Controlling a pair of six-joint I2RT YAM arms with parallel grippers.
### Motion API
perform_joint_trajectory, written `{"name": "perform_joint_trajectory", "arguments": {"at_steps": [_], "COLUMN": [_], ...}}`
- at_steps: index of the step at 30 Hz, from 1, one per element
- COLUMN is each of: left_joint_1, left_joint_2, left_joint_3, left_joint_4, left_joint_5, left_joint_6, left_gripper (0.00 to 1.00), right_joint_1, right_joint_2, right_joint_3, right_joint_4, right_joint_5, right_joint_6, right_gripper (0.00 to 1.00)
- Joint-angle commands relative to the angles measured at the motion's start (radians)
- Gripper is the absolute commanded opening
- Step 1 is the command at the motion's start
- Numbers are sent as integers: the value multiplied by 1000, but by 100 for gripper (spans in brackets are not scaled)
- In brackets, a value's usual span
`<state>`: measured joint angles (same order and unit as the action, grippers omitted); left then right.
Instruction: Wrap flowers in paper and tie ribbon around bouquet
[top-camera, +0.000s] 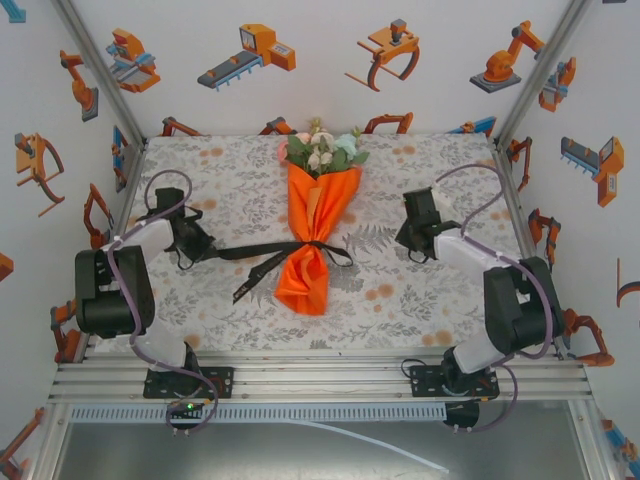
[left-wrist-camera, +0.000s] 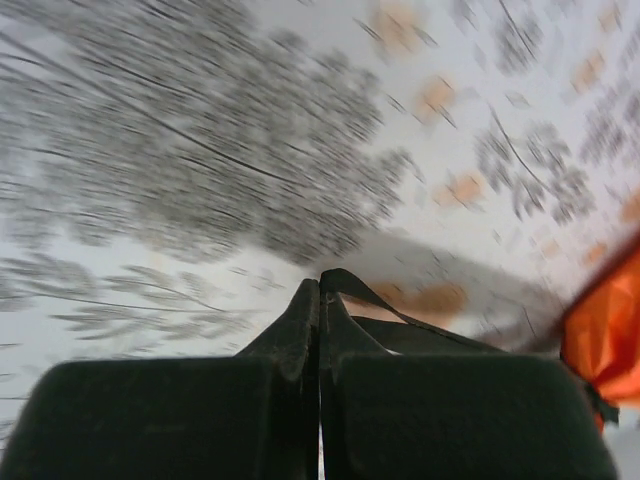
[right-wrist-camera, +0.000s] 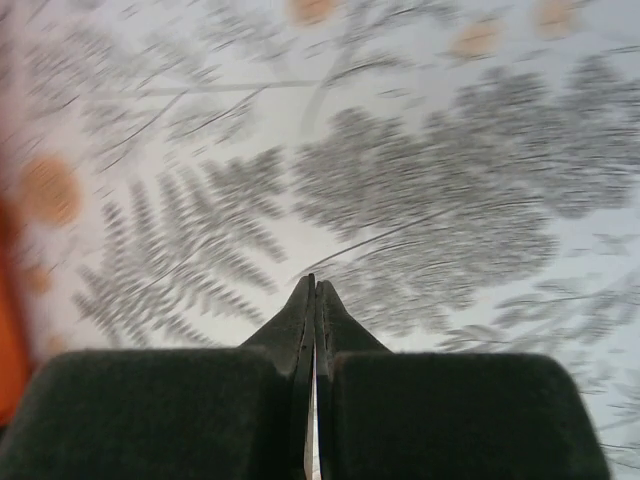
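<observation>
The bouquet lies in the middle of the table, with the flowers (top-camera: 322, 150) at the far end and the orange paper (top-camera: 318, 215) wrapped round the stems as a cone. A black ribbon (top-camera: 260, 250) circles the cone's waist and runs straight left to my left gripper (top-camera: 210, 250). A second tail trails down-left on the cover. In the left wrist view my left gripper (left-wrist-camera: 320, 285) is shut on the ribbon (left-wrist-camera: 440, 325), which leads right toward the paper (left-wrist-camera: 605, 330). My right gripper (top-camera: 402, 242) sits right of the bouquet; it (right-wrist-camera: 315, 283) is shut with nothing in it, with the paper (right-wrist-camera: 8, 330) at the left edge.
The grey floral table cover (top-camera: 440, 300) spreads under everything. White walls with robot stickers close in the sides and back. An aluminium rail (top-camera: 320, 380) carrying both arm bases runs along the near edge.
</observation>
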<state>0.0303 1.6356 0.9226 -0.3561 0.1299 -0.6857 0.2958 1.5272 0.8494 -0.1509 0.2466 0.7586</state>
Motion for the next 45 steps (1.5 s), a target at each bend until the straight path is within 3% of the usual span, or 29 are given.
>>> {"name": "perform_joint_trajectory", "arguments": {"at_steps": [1, 3, 6, 8, 10, 12, 15, 18, 20, 23, 26, 30, 32, 34, 36, 37, 38, 39, 41, 43, 44, 45], "left_joint_1": [-1, -31, -82, -91, -92, -94, -112, -122, -122, -121, -114, -89, -44, -10, 14, -1, -22, -27, -20, -46, -71, -72], "left_joint_2": [-33, -54, -101, -158, -240, -338, -515, -677, -746, -791, -744, -594, -486, -373, -214, -142, -56, -56, -139, -71, -101, -101], "left_joint_3": [-9, -13, -9, -24, -39, -56, -120, -223, -286, -412, -540, -674, -712, -689, -651, -659, -657, -654, -599, -554, -524, -528], "left_joint_4": [7, 48, 68, 87, 90, 100, 155, 235, 270, 400, 586, 918, 1136, 1251, 1326, 1413, 1531, 1525, 1280, 1313, 1198, 1198], "left_joint_5": [-36, 3, 19, 11, -26, -86, -251, -449, -587, -734, -751, -601, -458, -351, -268, -227, -215, -215, -274, -298, -345, -345], "left_joint_6": [36, 51, 86, 81, 86, 114, 194, 298, 357, 447, 517, 568, 555, 544, 531, 566, 602, 607, 565, 604, 613, 613], "left_gripper": [0, 0, 35, 48, 55, 62, 76, 94, 99, 97, 97, 97, 97, 97, 97, 97, 97, 97, 97, 97, 97, 97], "right_joint_1": [-9, -9, 14, 29, 27, 26, 13, -20, -62, -142, -216, -230, -229, -257, -283, -285, -293, -309, -310, -308, -308, -308], "right_joint_2": [-46, -59, -95, -140, -209, -286, -404, -496, -525, -506, -387, -168, -106, -37, -5, 45, 0, 20, 11, 12, 15, 17], "right_joint_3": [-31, -42, -9, 8, -1, -31, -104, -213, -280, -346, -378, -381, -374, -444, -478, -507, -510, -502, -488, -499, -498, -490], "right_joint_4": [-7, 67, 91, 84, 87, 105, 144, 257, 327, 386, 468, 665, 742, 943, 1021, 1154, 1085, 1094, 1052, 1078, 1085, 1074], "right_joint_5": [39, -51, -146, -151, -131, -65, 132, 337, 404, 452, 373, 220, 190, 128, -22, -16, -5, 1, 1, -7, -10, -16], "right_joint_6": [25, 16, -37, -76, -113, -191, -292, -390, -452, -473, -478, -574, -648, -665, -681, -694, -660, -644, -638, -647, -651, -651], "right_gripper": [0, 0, 1, 16, 32, 43, 65, 77, 85, 96, 99, 99, 99, 99, 99, 99, 99, 99, 99, 99, 99, 99]}}
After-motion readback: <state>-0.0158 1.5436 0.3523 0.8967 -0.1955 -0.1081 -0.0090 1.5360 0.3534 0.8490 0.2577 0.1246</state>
